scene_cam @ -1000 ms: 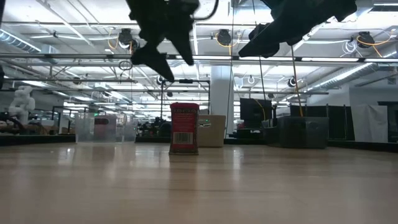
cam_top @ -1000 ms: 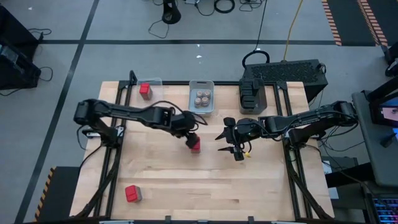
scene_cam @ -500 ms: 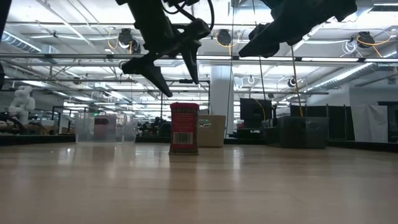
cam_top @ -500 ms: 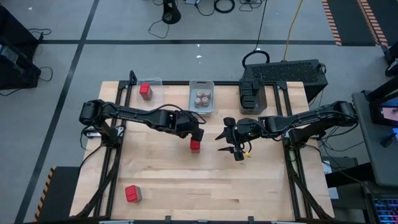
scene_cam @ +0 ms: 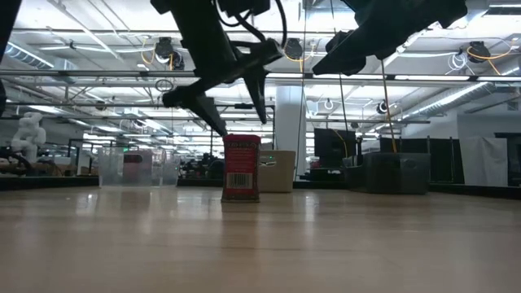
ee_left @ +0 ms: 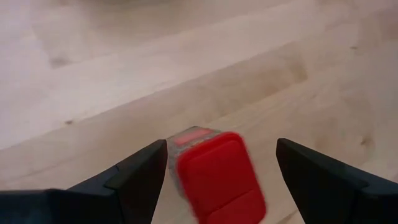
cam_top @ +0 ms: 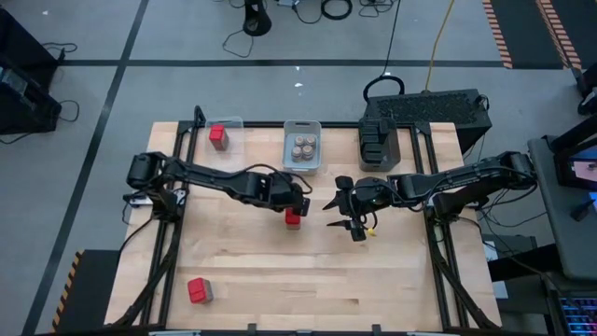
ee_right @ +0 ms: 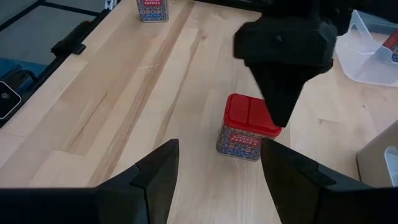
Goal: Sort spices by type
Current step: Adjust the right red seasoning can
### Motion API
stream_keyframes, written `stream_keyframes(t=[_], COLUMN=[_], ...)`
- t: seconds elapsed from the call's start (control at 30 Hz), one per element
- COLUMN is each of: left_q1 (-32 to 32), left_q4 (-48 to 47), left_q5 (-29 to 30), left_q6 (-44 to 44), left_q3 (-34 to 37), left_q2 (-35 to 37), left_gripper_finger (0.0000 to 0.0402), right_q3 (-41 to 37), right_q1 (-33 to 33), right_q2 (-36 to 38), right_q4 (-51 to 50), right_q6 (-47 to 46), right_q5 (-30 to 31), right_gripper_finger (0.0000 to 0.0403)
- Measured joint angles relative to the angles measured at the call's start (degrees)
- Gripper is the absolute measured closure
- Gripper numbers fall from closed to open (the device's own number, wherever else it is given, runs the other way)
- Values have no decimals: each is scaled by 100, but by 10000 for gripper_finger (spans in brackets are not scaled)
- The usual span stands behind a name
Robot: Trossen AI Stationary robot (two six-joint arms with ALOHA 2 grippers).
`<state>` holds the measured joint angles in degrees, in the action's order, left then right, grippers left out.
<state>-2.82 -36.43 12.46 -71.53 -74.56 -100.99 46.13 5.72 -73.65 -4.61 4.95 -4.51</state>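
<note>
A: Red spice tin (cam_top: 293,218) standing upright near mid-table, label side toward the low camera. Placed there loose, well apart from the bins along the far edge, so presumably next for sorting.

B: Left gripper (scene_cam: 230,104) poised just above that tin, fingers spread wide either side of the red lid, touching nothing. Seen from the wrist, tin (ee_left: 214,174) centred between the two dark fingers (ee_left: 140,174). Looks lined up for a straight drop and a squeeze.

A: Destination likely the far-left clear bin (cam_top: 228,124), already holding one red tin (cam_top: 217,136). Round jars (cam_top: 302,147) grouped in the middle bin. Another red tin (cam_top: 197,290) alone at the near-left.

B: Right gripper (cam_top: 351,220) waiting just right of the tin, partly open, holding nothing.
</note>
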Motion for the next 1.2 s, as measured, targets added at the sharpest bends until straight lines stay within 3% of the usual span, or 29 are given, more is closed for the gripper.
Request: stream_keyframes(t=[0.6, 0.83, 1.0, 1.2], left_q1=[-109, -118, -193, -119], left_q4=[147, 430, 246, -1138], left_q5=[414, 498, 391, 1354], left_q6=[354, 1720, 2403, 3261], left_q3=[0, -181, -418, -708], left_q2=[-16, -15, 63, 765], left_gripper_finger=[96, 96, 96, 96], right_q3=[0, 0, 7, 7], right_q1=[0, 1, 2, -37], right_q2=[0, -9, -423, -968], right_q4=[-30, -28, -48, 225], right_q6=[-22, -115, -177, 53], right_q5=[-2, -1, 2, -5], right_gripper_finger=[193, 193, 193, 193])
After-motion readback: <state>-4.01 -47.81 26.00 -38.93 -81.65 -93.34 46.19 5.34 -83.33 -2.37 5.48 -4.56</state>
